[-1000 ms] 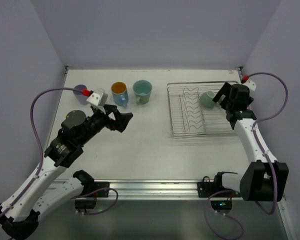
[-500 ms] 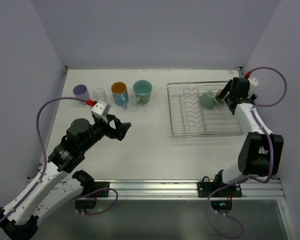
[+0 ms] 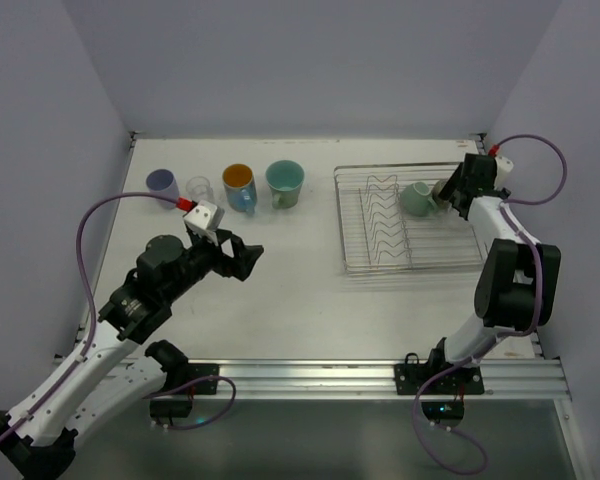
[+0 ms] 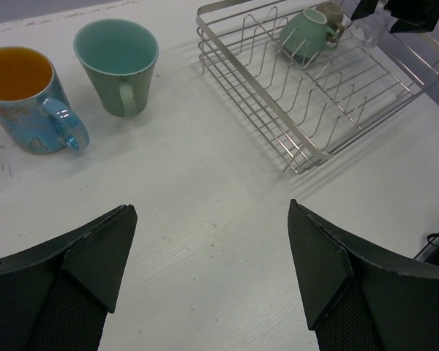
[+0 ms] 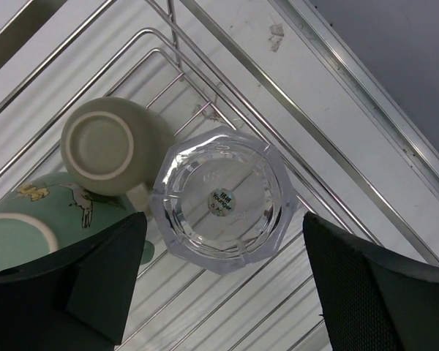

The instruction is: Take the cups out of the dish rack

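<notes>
**A:** Cups: four are out, in a row on the table [image 3: 280, 290], far left: lavender cup [image 3: 160, 181], clear cup [image 3: 199, 187], blue mug [image 3: 239, 186], teal-lined mug [image 3: 284, 183]. Three are left in the rack [image 3: 340, 222], all at its back-right corner: glass [image 5: 218, 210], olive cup [image 5: 102, 145], mint mug [image 5: 14, 234].

**B:** What moved in the last second?

**A:** The right arm came down lower over that back corner. The right gripper [image 5: 223, 219] now sits at a slant above the glass, which is upside down. Its fingers are spread, one on each side, with no contact that I can see. The left arm has lowered a little in front of the cup row. The left gripper [image 4: 211, 206] is wide apart with nothing in it.

**B:** So the glass is next?

**A:** Looks like it. The right arm is lined up for a slanted approach and pinch. The left arm looks done placing and is clear of the rack.

**B:** Risks?

**A:** The olive cup is also base-up and sits right against the glass. The mint mug is tilted just beyond it. The finger on that side comes down close to both and could nudge either one. The glass is smooth and faceted, so it may slip or rotate if the pinch lands off-centre.
</notes>
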`<state>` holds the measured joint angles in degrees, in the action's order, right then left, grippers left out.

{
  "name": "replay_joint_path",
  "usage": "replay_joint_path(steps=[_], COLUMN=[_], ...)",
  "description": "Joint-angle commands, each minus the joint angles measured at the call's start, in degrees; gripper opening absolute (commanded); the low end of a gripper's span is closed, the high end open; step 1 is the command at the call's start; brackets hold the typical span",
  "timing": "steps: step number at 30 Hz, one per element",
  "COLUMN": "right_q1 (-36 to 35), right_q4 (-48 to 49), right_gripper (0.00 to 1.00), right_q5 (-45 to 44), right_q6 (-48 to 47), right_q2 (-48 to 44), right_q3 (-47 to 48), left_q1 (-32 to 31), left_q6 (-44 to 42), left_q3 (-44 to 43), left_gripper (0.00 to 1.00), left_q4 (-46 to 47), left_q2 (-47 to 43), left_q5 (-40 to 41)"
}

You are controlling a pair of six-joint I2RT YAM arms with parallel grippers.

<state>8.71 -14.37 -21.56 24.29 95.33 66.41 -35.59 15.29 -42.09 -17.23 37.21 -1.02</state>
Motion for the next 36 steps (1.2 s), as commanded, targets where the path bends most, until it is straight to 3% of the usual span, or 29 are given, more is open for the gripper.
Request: replay_joint_path(steps=[1,6,10,14,26,34,36], right_q1=[0.52,0.69,0.61,-0.01,-4.57,-7.74,-7.66], right_q4=[1.36,1.45,4.34,6.81,7.42,7.61,6.9], right_gripper=[0.88,0.8,0.55,0.46,0.42,0.43,0.49], right_q5=[-1.47,-1.2,-0.15,0.29,3.28,3.11,0.31], right_q6=[-0.83,-1.0,-1.61,-1.88,0.05,2.69,2.08], right_q2=[1.35,2.67,0.23,-5.48,-18.68,-15.7,-15.52], right_q3=[2.41,3.37,1.8,-1.37,-8.83,-12.89,-12.8], left_q1=[-0.18,-0.09,0.0,0.09,0.7,1.14,1.23], left_q6=[-1.58,-1.67,-1.67,-1.58,-1.05,-0.26,-0.26], left_q3=[-0.19,-0.19,-0.19,-0.19,-0.54,-0.63,-0.54], left_gripper=[0.91,0.9,0.9,0.9,0.9,0.89,0.89], left_q4=[2.21,2.29,2.47,2.56,3.08,3.44,3.44], left_q2=[-0.03,0.49,0.84,1.37,2.95,4.1,4.1], left_q5=[0.75,0.66,0.67,0.66,-0.82,-2.15,-2.06])
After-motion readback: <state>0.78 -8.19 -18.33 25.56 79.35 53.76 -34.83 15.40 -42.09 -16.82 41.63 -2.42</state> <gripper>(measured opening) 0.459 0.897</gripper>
